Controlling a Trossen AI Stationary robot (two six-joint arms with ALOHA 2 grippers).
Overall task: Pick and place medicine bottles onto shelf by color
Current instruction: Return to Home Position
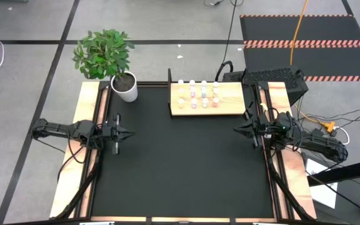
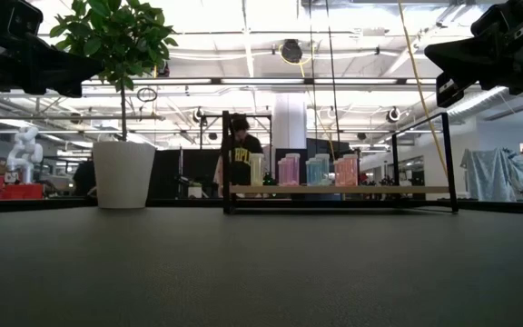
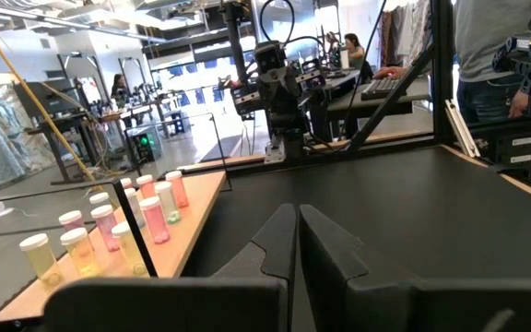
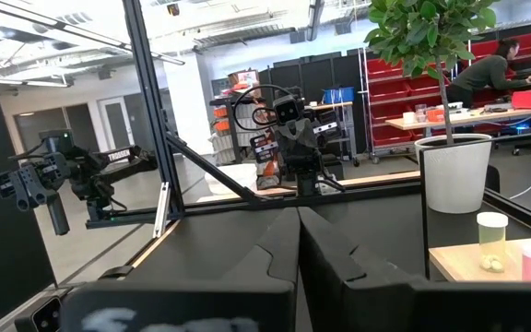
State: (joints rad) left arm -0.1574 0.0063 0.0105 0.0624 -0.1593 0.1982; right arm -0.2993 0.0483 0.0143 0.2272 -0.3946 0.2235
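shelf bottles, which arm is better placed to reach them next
Probably right. The right gripper sits just below the shelf edge, near the bottles; the left gripper, fingers shut too, waits farther away, below the plant pot.

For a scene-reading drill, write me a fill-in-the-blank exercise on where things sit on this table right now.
1. All the medicine bottles stand on the ____.
2. The white pot with the plant stands on the side of the ____ arm.
3. The left gripper and the right gripper both have their fingers ____.
4. The bottles stand on the shelf in ____ rows of three.

Missing words: shelf; left; shut; four
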